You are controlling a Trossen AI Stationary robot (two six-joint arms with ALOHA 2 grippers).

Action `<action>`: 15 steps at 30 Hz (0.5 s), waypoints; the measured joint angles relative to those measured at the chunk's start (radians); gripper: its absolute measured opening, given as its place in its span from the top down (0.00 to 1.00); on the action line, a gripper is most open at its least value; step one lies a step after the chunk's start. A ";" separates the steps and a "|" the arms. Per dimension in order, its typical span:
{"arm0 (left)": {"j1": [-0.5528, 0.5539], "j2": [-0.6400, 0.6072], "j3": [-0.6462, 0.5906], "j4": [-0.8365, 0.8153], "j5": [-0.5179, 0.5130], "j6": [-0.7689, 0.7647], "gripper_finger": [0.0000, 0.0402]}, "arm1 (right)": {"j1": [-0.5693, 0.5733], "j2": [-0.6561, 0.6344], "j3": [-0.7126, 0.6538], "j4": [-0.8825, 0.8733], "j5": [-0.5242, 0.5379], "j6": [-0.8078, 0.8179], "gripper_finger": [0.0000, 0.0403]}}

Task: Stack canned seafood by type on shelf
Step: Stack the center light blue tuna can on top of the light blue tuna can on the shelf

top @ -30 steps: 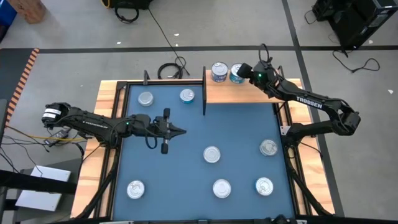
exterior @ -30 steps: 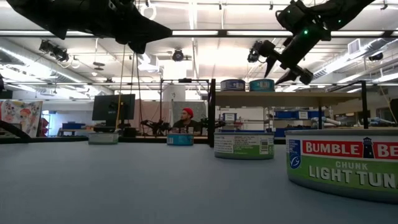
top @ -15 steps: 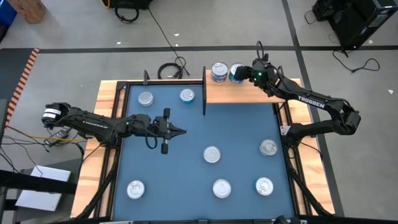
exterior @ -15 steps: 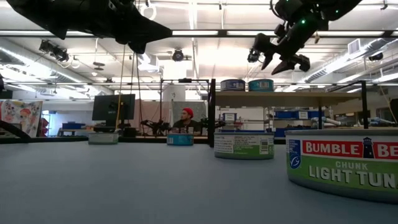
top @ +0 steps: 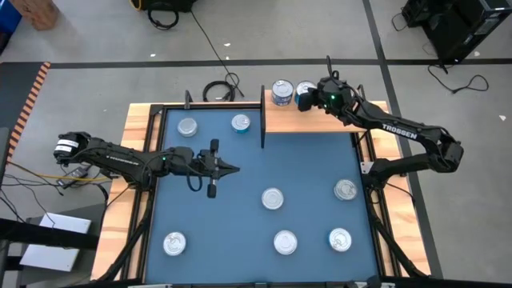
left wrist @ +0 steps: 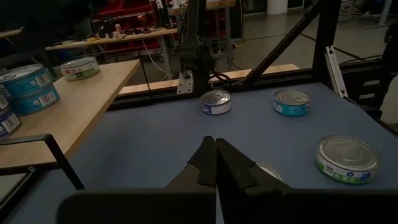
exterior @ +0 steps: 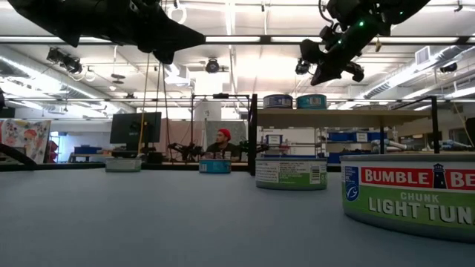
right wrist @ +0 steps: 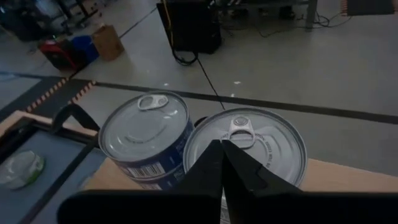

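Tins [top: 282, 93] stand side by side on the shelf [top: 320, 120] just below the right gripper [top: 304, 98], jaws pressed together, holding nothing.

The shelf [top: 320, 120] sits at the far right corner of the counter [top: 240, 192]. Two stacks of two tins [top: 282, 93] stand side by side on the shelf's far edge, touching. The right tool [top: 308, 96] hangs above the right-hand one of them [right wrist: 249, 146], fingers together. Just left of the shelf, two tins [top: 187, 126] lie near the counter's far edge. In front of the shelf, one tin [top: 272, 198] lies mid-counter and another [top: 345, 190] near the right edge. Three more [top: 286, 241] line the near edge, well apart. The left tool [top: 232, 169] hovers left of and in front of the shelf, fingers together.
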 joint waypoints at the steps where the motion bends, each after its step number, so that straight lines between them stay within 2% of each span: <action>1: 0.000 0.000 0.000 0.003 0.000 0.000 1.00 | -0.002 0.003 0.000 -0.003 -0.001 -0.005 0.96; 10: 0.000 0.000 0.000 0.009 0.000 0.001 1.00 | -0.010 0.044 0.001 -0.011 -0.002 -0.048 0.98; 15: 0.000 0.000 0.000 0.008 0.000 0.001 1.00 | -0.002 0.041 0.059 -0.068 -0.002 -0.091 0.98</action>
